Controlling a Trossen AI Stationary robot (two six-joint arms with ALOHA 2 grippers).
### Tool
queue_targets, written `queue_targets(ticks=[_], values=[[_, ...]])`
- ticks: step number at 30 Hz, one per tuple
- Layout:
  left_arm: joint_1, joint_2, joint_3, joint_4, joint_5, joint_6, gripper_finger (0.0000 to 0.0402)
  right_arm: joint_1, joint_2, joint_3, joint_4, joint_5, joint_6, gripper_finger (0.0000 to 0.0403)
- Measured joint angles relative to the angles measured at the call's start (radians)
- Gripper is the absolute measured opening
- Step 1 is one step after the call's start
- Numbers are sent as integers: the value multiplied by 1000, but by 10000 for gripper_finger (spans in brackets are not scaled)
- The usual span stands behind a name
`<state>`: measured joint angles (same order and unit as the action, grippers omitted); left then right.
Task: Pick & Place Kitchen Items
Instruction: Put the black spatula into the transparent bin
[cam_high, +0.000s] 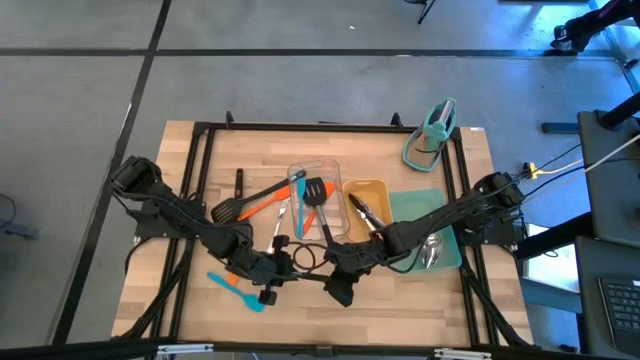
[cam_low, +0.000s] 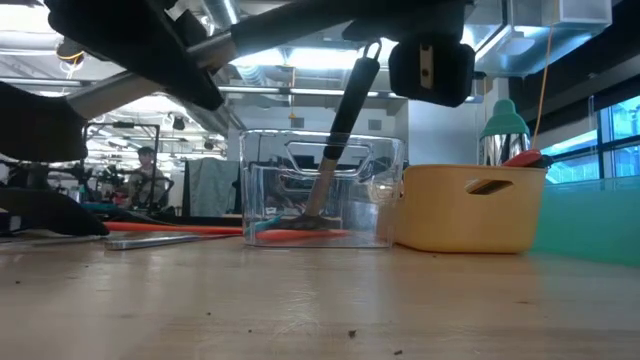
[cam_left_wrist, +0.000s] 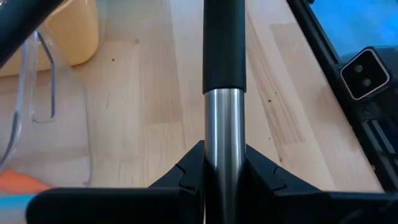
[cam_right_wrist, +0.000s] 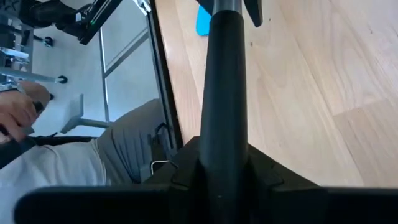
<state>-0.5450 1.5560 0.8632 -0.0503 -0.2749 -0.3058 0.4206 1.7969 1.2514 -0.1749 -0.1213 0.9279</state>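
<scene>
Both grippers, left (cam_high: 283, 262) and right (cam_high: 338, 262), clamp one black-gripped utensil with a steel shaft near the table's (cam_high: 180, 170) front edge; a black slotted turner rests tilted in the clear tray (cam_low: 385, 190), left of the yellow tray (cam_high: 385, 188).

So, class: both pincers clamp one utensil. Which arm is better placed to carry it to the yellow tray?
Probably right. The right pincer holds the handle by its black grip, and its arm lies beside the yellow tray; the left pincer sits farther off.
</scene>
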Motion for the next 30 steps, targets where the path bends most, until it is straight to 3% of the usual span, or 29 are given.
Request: queue_targets(ticks=[8,11,16,20,24,30], values=[[-27,-5,0,6,-16,-10,63,19,0,2,14,17,-13,71],[-50,-13,0,16,-16,33,117,28,-2,2,40,10,-31,71],[-94,-71,-1,130,-150,100,208,48,-5,4,51,12,-26,71],[-156,-144,0,215,-232,171,250,66,-5,53,26,39,-33,71],[-256,-219,0,278,-396,269,257,87,-5,198,-176,121,-66,71],[-442,-282,1,354,-616,434,245,119,-4,509,-704,429,-24,71]])
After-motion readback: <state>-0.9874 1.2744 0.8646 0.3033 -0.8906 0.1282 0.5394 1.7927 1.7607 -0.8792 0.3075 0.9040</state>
